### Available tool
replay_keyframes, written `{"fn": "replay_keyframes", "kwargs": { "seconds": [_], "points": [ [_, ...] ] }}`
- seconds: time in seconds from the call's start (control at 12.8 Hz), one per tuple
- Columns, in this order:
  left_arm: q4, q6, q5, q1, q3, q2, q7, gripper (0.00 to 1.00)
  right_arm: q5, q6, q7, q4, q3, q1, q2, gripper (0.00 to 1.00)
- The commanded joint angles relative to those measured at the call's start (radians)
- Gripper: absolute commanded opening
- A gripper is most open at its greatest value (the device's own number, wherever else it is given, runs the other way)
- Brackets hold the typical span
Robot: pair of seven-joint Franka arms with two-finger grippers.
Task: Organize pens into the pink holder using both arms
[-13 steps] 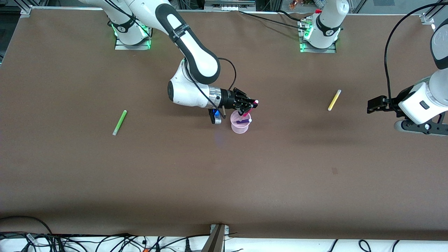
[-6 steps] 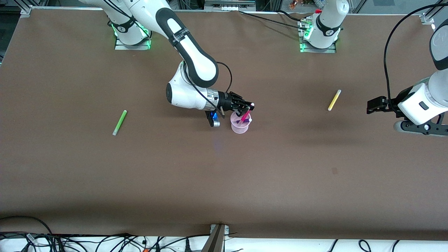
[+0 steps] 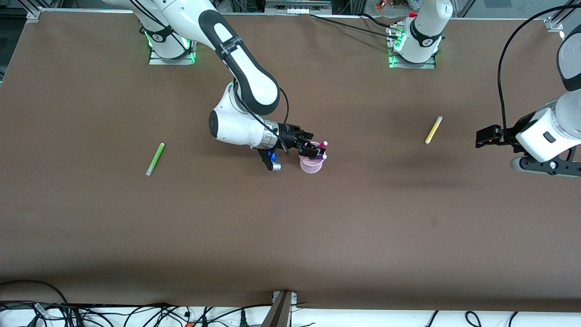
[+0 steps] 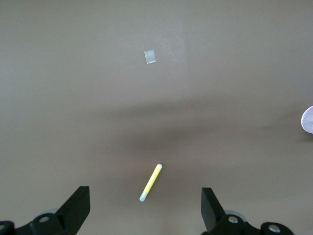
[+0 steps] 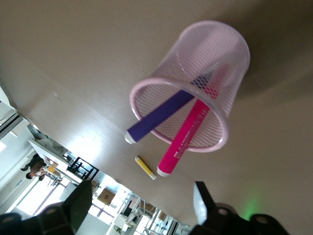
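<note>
Front view: while the right gripper [image 3: 312,146] hangs over the pink holder [image 3: 311,164], the green pen [image 3: 155,159] lies toward the right arm's end.
Left wrist view: left gripper [image 4: 145,208], fingers wide apart and empty, over the yellow pen [image 4: 150,182].
Right wrist view: right fingers [image 5: 78,200] spread, grasping nothing; purple pen [image 5: 164,114] and magenta pen [image 5: 185,138] lean inside the holder.

pink mesh holder [image 5: 215,58], matt brown table [image 3: 290,227]

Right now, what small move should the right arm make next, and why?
Probably lift the right claw clear of the pink holder: its fingers are open, and the magenta pen stands inside beside the purple pen. The green pen lies toward its end of the table.
</note>
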Motion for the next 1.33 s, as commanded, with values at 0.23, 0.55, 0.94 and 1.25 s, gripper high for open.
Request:
{"fn": "replay_keyframes", "kwargs": {
  "seconds": [0.23, 0.55, 0.94, 1.25],
  "points": [
    [-0.007, 0.009, 0.028, -0.011, -0.018, -0.007, -0.033, 1.00, -0.245, -0.006, -0.044, -0.009, -0.132, -0.011, -0.071, 1.00],
    [-0.006, 0.012, 0.028, -0.011, -0.018, -0.006, -0.033, 1.00, -0.392, -0.191, -0.092, -0.004, -0.292, -0.011, -0.140, 1.00],
    [-0.012, 0.012, 0.025, -0.011, -0.021, -0.007, -0.036, 1.00, -0.796, -0.478, -0.112, -0.005, -0.341, -0.098, -0.349, 1.00],
    [-0.015, 0.014, 0.023, -0.010, -0.024, -0.007, -0.049, 1.00, -1.123, -0.656, -0.251, -0.005, -0.185, -0.299, -0.508, 1.00]
  ]
}}
